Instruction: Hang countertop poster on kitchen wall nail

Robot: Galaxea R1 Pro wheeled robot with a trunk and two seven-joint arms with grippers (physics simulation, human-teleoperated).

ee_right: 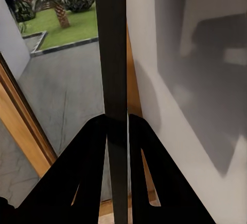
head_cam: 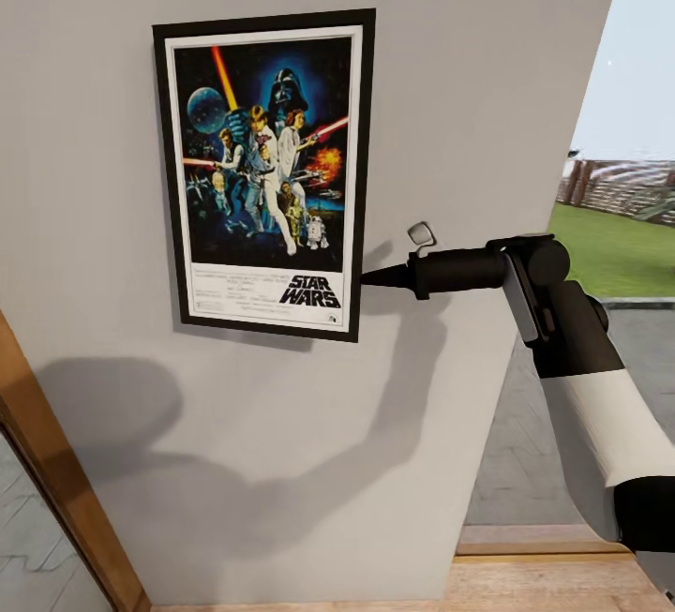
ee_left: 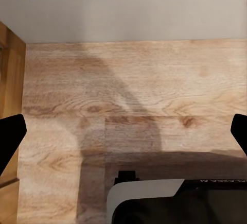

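The poster (head_cam: 264,171), a black-framed Star Wars print, is held upright a little in front of the light-grey wall (head_cam: 469,78). My right gripper (head_cam: 367,277) reaches in from the right and is shut on the poster's lower right edge. In the right wrist view that thin dark edge (ee_right: 110,54) runs between the two black fingers (ee_right: 92,152), which close on it. My left gripper (ee_left: 123,131) is open, its fingertips far apart above the wooden floor (ee_left: 128,90). Any wall nail is hidden behind the poster. The kitchen countertop is out of view.
A wooden door frame (head_cam: 56,471) slants across the lower left. To the right of the wall's end is an opening onto paving and a green lawn (head_cam: 619,246). My own base (ee_left: 170,203) shows over the floor near the wall's foot.
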